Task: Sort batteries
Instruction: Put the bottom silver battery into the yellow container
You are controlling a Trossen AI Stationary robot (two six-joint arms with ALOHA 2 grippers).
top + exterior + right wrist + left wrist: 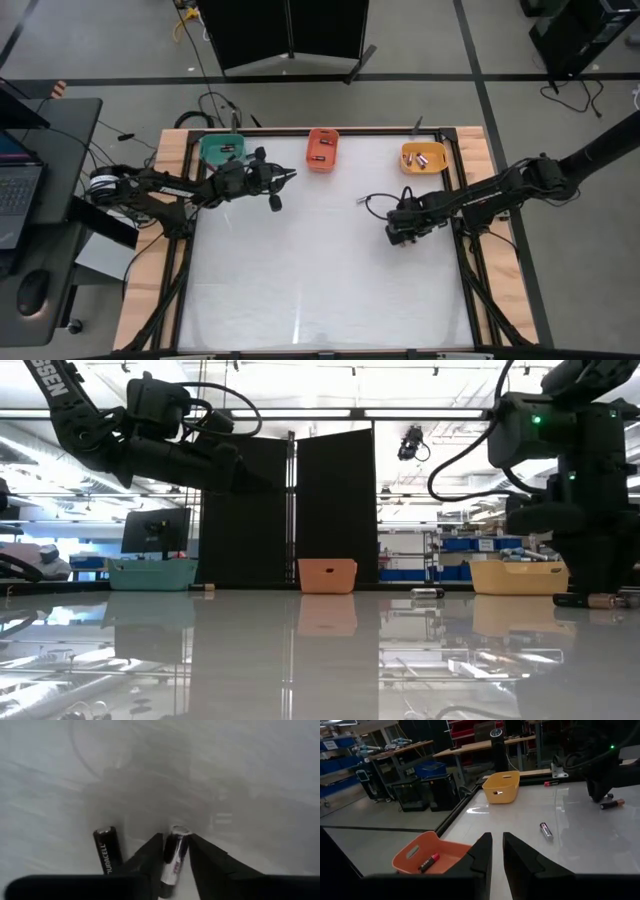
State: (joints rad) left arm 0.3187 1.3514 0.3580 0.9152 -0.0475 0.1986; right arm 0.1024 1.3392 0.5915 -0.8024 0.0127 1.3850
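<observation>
Batteries lie in the green bin, the orange bin and the yellow bin along the table's far edge. One loose battery rests on its side mid-table. My right gripper points down at the table right of centre, closing on a dark battery with a silvery cap. A black Duracell battery lies close beside it. My left gripper hovers near the orange bin, holding nothing, with its fingers a narrow gap apart. My right gripper has the dark battery's body between its two fingers, one on each long side, with the silvery cap sticking out past the fingertips. The fingers come from above, reaching down to the table. The battery is not lifted off the table.
The white tabletop has free room toward its near edge. A black frame rail runs along the table's right side, beside my right arm. Dark panels and shelving stand beyond the far edge.
</observation>
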